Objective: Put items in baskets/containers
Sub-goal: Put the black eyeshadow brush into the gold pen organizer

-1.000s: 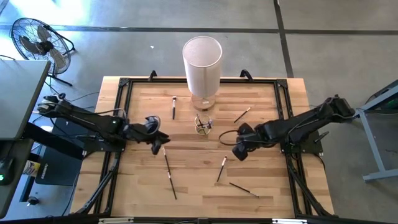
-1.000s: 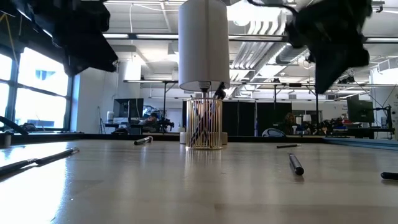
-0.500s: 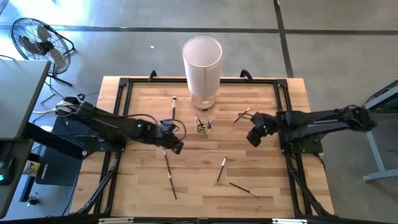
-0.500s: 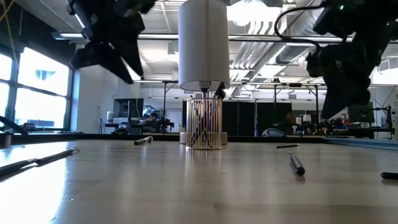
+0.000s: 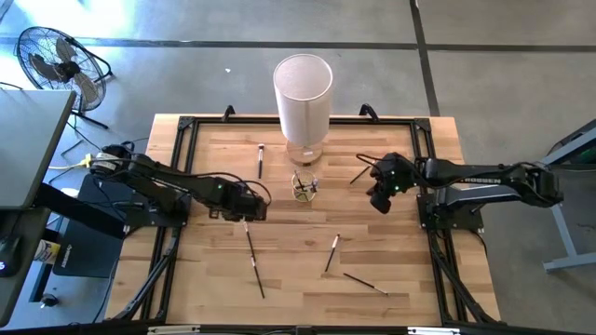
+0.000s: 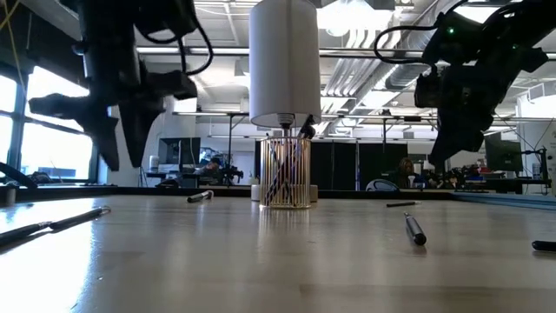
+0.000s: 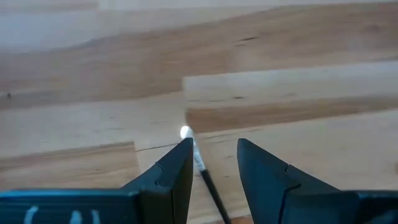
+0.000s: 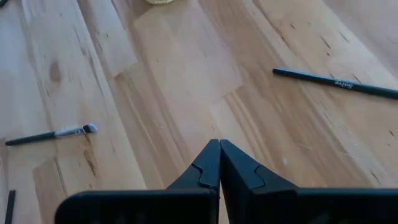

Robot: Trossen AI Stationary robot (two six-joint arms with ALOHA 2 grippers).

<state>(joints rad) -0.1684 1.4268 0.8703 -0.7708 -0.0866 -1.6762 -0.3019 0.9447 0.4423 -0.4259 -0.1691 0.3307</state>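
Note:
Several thin makeup brushes lie flat on the wooden table (image 5: 391, 242). One brush (image 5: 253, 261) lies near the left, and its pale end (image 7: 185, 132) shows between the fingers of my open left gripper (image 7: 214, 144). That gripper (image 5: 247, 216) points down and hovers above it, clear of the table in the low view. The small gold wire cup (image 5: 304, 188) stands mid-table with brushes upright inside. My right gripper (image 5: 380, 197) is shut with nothing in it, right of the cup, near a brush (image 5: 363, 172).
A tall white cylinder (image 5: 303, 88) stands just behind the cup. More brushes lie at the far left (image 5: 260, 160) and toward the near edge (image 5: 331, 253), (image 5: 365, 282). A dark frame (image 5: 182, 167) runs around the table. A fan (image 5: 56, 60) stands on the floor.
My left gripper has swung out over the far end of the near-left brush, sunk, rolled and tipped from slanting until it points down. My right gripper has drawn back from mid-table toward the far right and come lower.

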